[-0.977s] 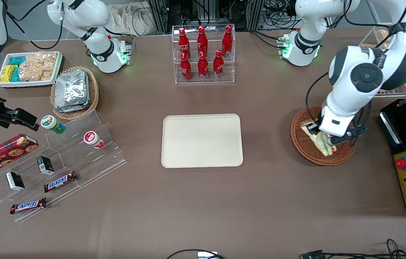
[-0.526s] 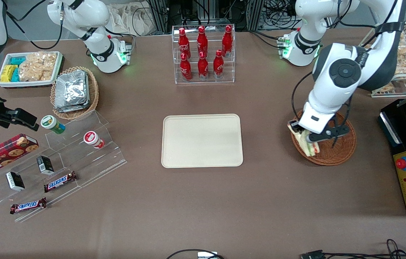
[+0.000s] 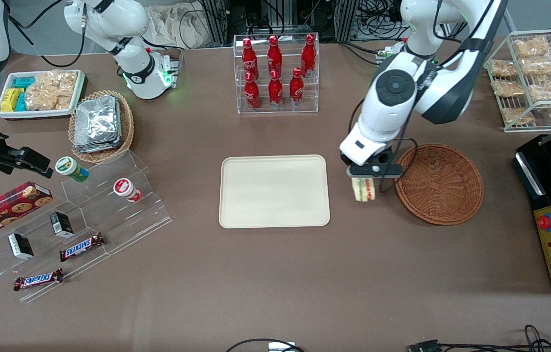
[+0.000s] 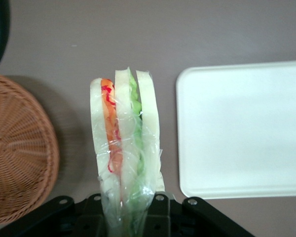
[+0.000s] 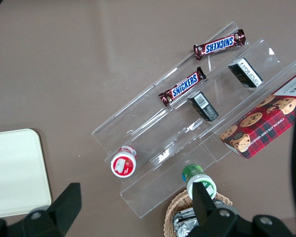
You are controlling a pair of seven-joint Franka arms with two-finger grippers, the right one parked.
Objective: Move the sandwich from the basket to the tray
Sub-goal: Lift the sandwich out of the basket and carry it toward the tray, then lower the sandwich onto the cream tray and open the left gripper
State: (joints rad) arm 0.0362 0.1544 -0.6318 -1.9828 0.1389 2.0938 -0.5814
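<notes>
Front view: gripper point(image 3: 364, 177) seen clamped on sandwich point(image 3: 363, 188), held above bare table point(image 3: 275, 274) in gap between tray point(image 3: 274, 191) and basket point(image 3: 439, 183). Wedge gripped at one end, hung edge-on with filling layers exposed in wrist view point(image 4: 124, 148); judged so held to keep bread uncrushed. Basket left vacant at 3 o'clock from gripper; tray waiting unloaded at 9 o'clock, near. Carry judged well along; lowering onto tray not yet done.

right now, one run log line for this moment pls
phase: carry | gripper: shut on sandwich, above table between basket and tray | basket: no sandwich | tray: bare
</notes>
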